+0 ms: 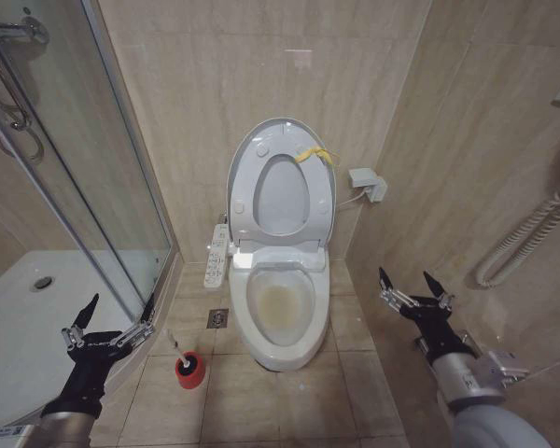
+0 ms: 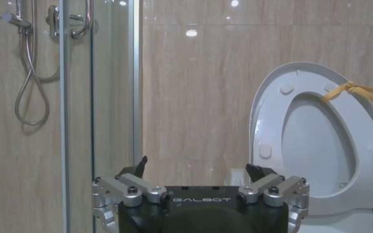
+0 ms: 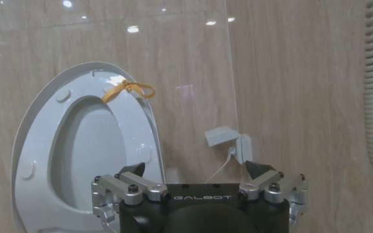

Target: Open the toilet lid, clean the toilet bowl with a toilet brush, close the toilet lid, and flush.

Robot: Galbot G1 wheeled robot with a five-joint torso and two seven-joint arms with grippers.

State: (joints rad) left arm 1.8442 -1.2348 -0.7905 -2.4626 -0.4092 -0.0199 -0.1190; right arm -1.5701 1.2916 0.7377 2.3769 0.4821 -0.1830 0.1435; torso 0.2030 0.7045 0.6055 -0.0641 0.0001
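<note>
Toilet lid [image 1: 278, 140] upright above stained toilet bowl [image 1: 280, 303]. Toilet brush [image 1: 188, 366] left of bowl. Left gripper [image 1: 109, 315], right gripper [image 1: 415, 285] flank bowl, fingers spread, empty.

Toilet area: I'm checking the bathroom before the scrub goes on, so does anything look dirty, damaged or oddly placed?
The toilet bowl has a yellowish-brown stain on its inner surface. A yellow strap is tied at the rim of the raised toilet lid, which is unusual. The toilet brush stands in its red holder on the floor. Nothing looks spilled or broken.
</note>
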